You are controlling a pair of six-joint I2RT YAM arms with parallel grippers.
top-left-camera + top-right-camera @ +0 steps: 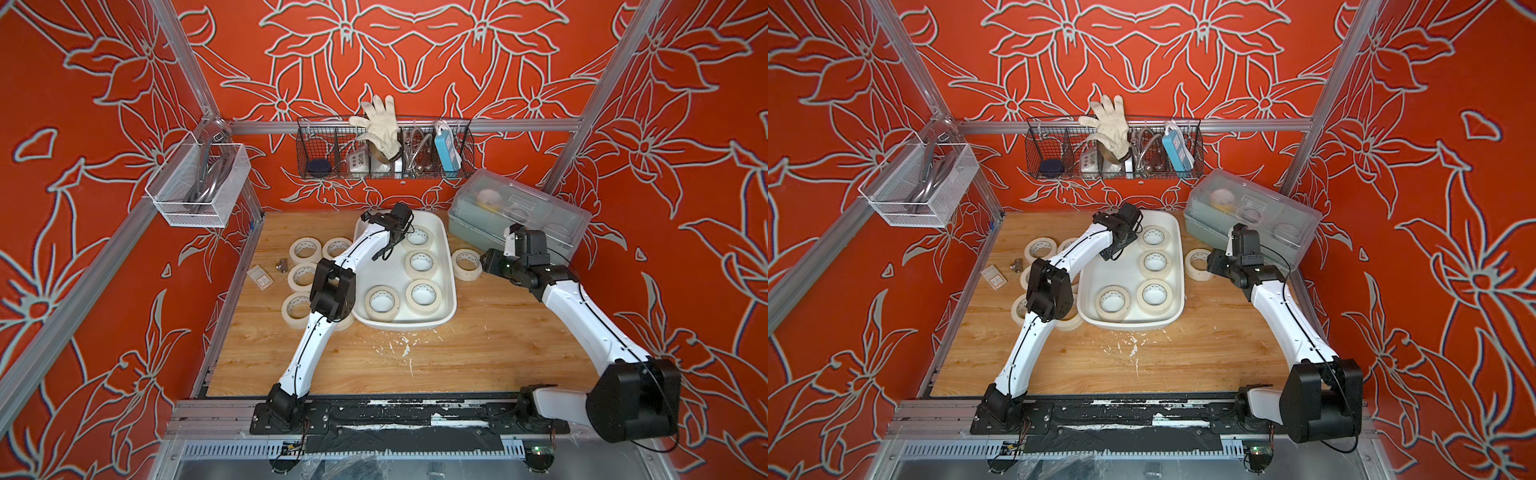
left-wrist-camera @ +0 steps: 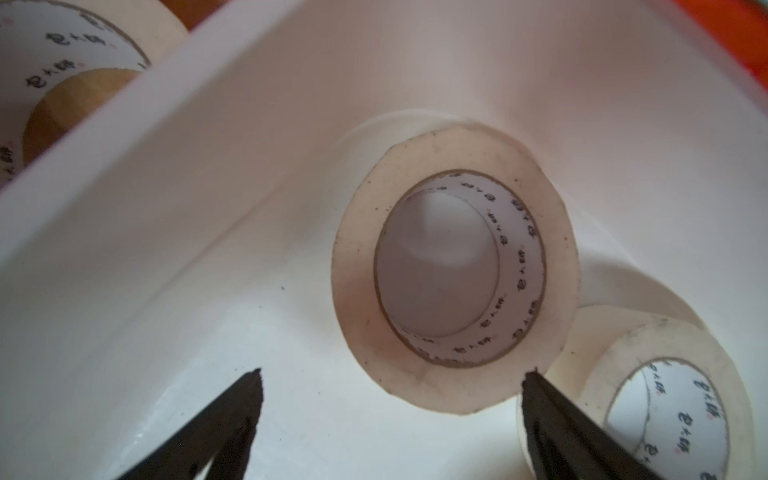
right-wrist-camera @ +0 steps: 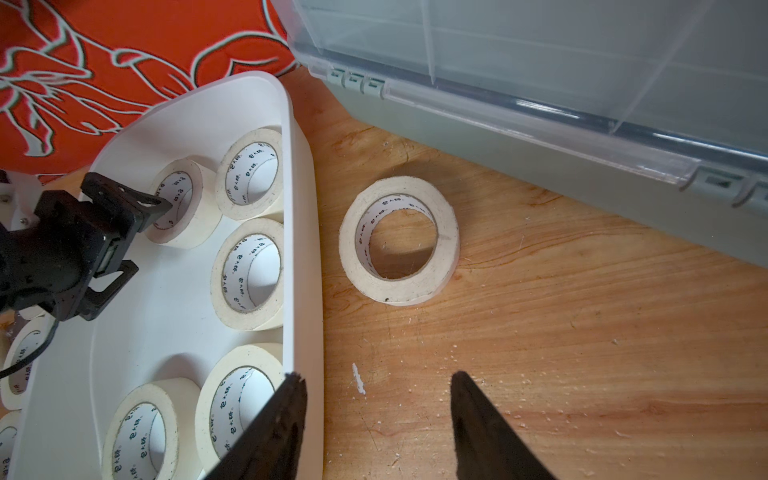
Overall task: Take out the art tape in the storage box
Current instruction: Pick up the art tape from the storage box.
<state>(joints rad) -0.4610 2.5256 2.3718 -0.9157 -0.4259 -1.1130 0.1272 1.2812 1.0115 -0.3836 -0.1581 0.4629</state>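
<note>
Art tape: four cream rolls lie flat and uncovered inside the storage box in both top views. The right wrist view shows a fifth roll at the box's far end, partly behind the left gripper.

Left gripper: jaws spread wide and holding nothing, low over the box floor, just short of that far-end roll. One fingertip sits close to its rim; contact cannot be told.

Right gripper: jaws parted with bare wood between them, over the table just outside the box's wall on the right arm's side.

Lone roll: flat on the table, apart from the box, between it and the grey-green lidded box.

Several more rolls lie flat on the table off the box's opposite long side, one partly under the left arm.
</note>
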